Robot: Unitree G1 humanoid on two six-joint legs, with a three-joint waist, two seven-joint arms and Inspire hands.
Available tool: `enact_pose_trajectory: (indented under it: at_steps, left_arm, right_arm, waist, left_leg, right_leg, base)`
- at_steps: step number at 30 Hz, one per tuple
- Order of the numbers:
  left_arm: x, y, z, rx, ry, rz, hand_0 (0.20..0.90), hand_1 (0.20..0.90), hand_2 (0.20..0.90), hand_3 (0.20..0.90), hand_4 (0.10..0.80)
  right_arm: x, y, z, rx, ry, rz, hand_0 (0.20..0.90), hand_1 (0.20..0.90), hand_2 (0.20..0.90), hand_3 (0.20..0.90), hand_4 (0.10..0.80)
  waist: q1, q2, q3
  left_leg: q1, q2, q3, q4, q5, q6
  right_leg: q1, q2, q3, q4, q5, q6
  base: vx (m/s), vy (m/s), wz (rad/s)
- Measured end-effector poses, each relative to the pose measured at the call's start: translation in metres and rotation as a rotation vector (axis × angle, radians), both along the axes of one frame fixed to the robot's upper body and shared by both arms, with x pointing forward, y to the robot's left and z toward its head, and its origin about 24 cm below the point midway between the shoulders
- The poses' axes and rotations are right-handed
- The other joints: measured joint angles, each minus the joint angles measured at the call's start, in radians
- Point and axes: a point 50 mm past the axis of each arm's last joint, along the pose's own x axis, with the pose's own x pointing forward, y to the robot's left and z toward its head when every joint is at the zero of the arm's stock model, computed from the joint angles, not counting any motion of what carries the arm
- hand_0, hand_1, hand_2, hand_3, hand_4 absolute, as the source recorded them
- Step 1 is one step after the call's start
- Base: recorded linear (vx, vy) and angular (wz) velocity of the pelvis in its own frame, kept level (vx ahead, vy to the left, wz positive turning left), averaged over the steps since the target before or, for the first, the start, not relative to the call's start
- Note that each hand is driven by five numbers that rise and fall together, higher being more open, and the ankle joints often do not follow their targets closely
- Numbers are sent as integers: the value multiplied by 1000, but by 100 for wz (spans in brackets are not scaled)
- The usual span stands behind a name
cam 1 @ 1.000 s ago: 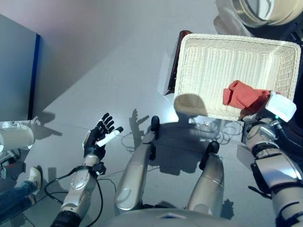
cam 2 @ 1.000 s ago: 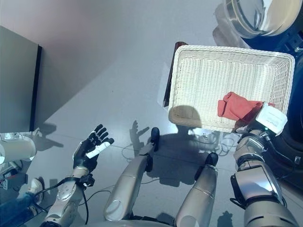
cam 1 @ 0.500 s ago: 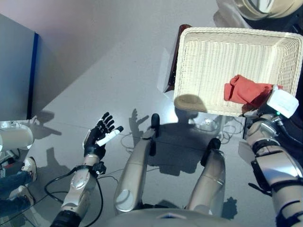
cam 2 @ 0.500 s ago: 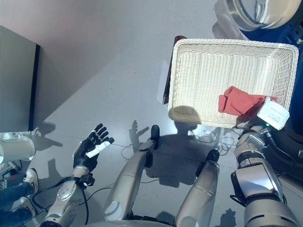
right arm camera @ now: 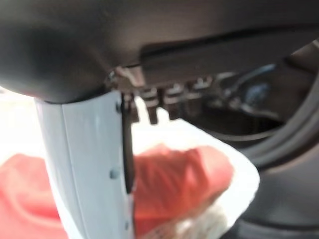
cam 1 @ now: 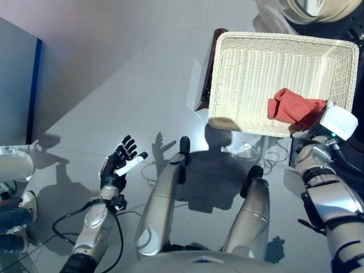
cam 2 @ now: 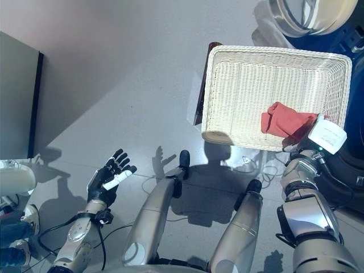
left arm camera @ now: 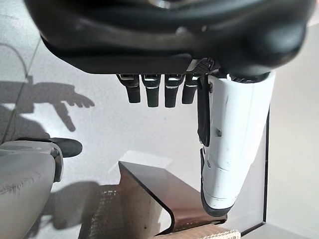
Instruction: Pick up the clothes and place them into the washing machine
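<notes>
A red cloth (cam 1: 293, 108) lies bunched in the right part of a white wicker basket (cam 1: 267, 37) on a brown stand. My right hand (right arm camera: 84, 164) hovers at the basket's near right rim, right beside the cloth (right arm camera: 179, 174). Its fingers look straight and its white-covered thumb stands out, with nothing held. In the eye views that hand is partly in view. My left hand (cam 1: 118, 164) is open over the bare floor at the lower left, far from the basket. The washing machine's round door (cam 1: 310, 8) shows at the top right, beyond the basket.
The dark brown stand under the basket shows at its left side. A grey-blue cabinet (cam 1: 17, 85) stands at the far left. A person's shoe (cam 1: 25, 202) shows at the lower left edge. Grey floor lies between the cabinet and the basket.
The whole picture has shifted, so the basket and cloth sit a little higher in view. My right hand stays beside the cloth. The person's shoes at the lower left have moved.
</notes>
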Motion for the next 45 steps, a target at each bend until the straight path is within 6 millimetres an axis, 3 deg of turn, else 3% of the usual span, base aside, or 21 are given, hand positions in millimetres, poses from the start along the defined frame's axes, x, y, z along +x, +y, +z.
enact_pose_trajectory:
  at_steps: [8, 28, 33, 40, 43, 45]
  left_arm:
    - [-5, 6, -3, 17, 22, 5, 900, 900, 900, 900, 800]
    - [-7, 6, -4, 18, 28, 8, 900, 900, 900, 900, 800]
    - [-11, 8, -4, 21, 32, 10, 900, 900, 900, 900, 800]
    - [-15, 9, -3, 24, 33, 12, 900, 900, 900, 900, 800]
    - [-16, 9, -4, 23, 36, 7, 900, 900, 900, 900, 800]
    - [-18, 9, -5, 22, 43, 8, 900, 900, 900, 900, 800]
  right_arm:
    - [1, 9, -11, 134, -63, -26, 900, 900, 900, 900, 800]
    - [3, 11, -10, 147, -82, 6, 900, 900, 900, 900, 800]
    - [8, 12, -2, 142, -98, 14, 900, 900, 900, 900, 800]
    - [12, 14, 2, 138, -83, 36, 900, 900, 900, 900, 800]
    - [11, 11, 2, 136, -75, 27, 900, 900, 900, 900, 800]
    - [12, 11, 2, 145, -71, 28, 431, 431, 431, 431, 465]
  waist:
    - [-6, -28, -13]
    - [14, -34, -44]
    - [22, -34, -47]
    - [22, -24, -39]
    - [23, -19, -35]
    - [21, -18, -35]
  left_leg:
    - [14, 13, 5, -14, -3, -1]
    - [96, 11, 6, -111, 15, -9]
    - [20, 10, 7, -41, -1, -12]
    - [-72, 12, 9, 157, -100, -4]
    - [-88, 12, 8, 175, -101, -4]
    - [-99, 12, 8, 174, -100, -6]
  right_leg:
    - [18, 8, -8, -36, 18, 5]
    - [95, 8, -42, -125, 42, 11]
    - [20, 4, -24, -64, 31, 5]
    - [-59, -14, 15, 95, -39, 10]
    - [-80, -15, 26, 124, -48, 8]
    - [-96, -12, 31, 130, -47, 8]
  base:
    - [39, 9, -6]
    - [3, 3, -1]
    - [-54, -7, -1]
    - [21, -12, -2]
    - [29, -11, 1]
    - [0, 0, 0]
